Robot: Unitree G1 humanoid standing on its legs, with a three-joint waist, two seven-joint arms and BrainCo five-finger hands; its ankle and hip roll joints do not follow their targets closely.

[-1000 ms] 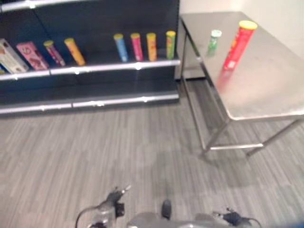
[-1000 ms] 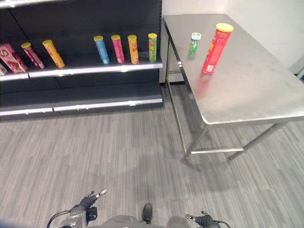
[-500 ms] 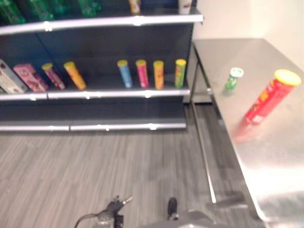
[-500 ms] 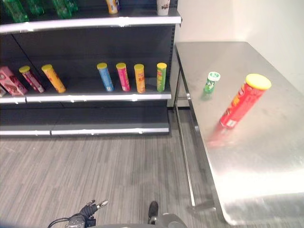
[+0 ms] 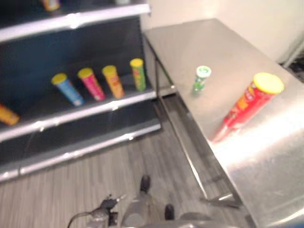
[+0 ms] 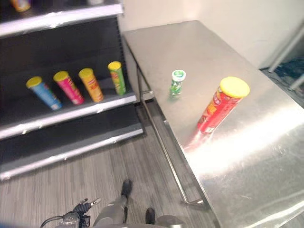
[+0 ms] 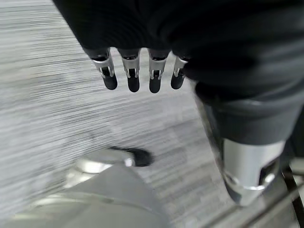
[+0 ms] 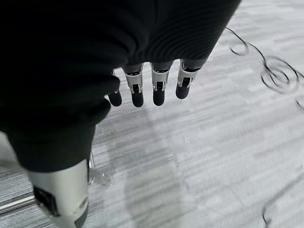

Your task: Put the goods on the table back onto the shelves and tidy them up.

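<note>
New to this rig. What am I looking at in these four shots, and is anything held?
It is a humanoid robot meant to put goods back on shelves. The two wide shots come from a stereo camera on its head, looking down. A steel table carries a tall red can with a yellow lid and a small green can. Beside it a dark shelf holds four coloured cans. The two close shots come from wrist cameras: the left hand and right hand hang over the grey floor with relaxed fingers. Nothing is held.

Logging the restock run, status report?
Left robot hand and right robot hand open, empty, over floor. Red can and green can upright on table. Nothing blocking.
</note>
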